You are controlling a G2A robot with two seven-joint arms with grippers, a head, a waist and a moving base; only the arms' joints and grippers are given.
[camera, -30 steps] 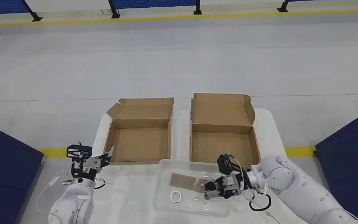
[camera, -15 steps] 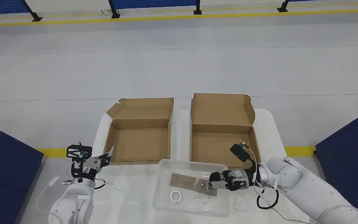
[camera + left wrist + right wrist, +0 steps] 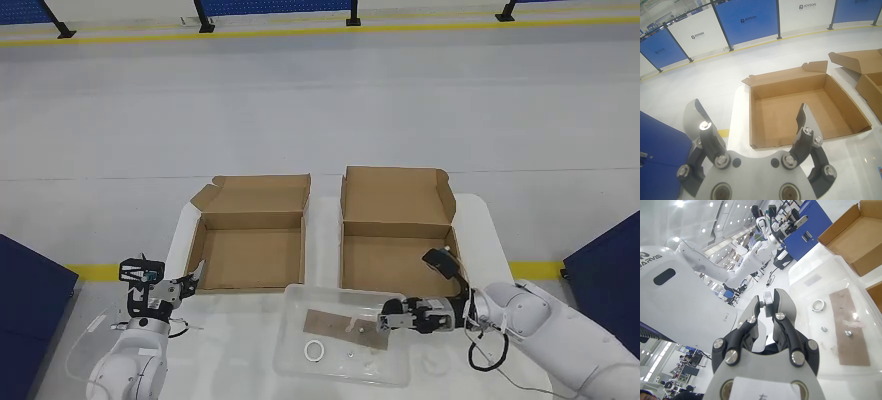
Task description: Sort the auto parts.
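Metal part [image 3: 768, 303] clamped in right gripper [image 3: 767, 296], above clear tray [image 3: 286, 345].
The part sits pinched between both fingers over the tray's right end. A white ring [image 3: 314, 351] lies on the tray floor. Left gripper [image 3: 750, 104] is spread wide, just beside the left box [image 3: 250, 258].

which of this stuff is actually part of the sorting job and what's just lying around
Job: metal part in the right gripper; white ring and small fasteners in the clear tray; left box; right box.
Lying about: brown sheet in the tray; blue screens; blue cabinet.
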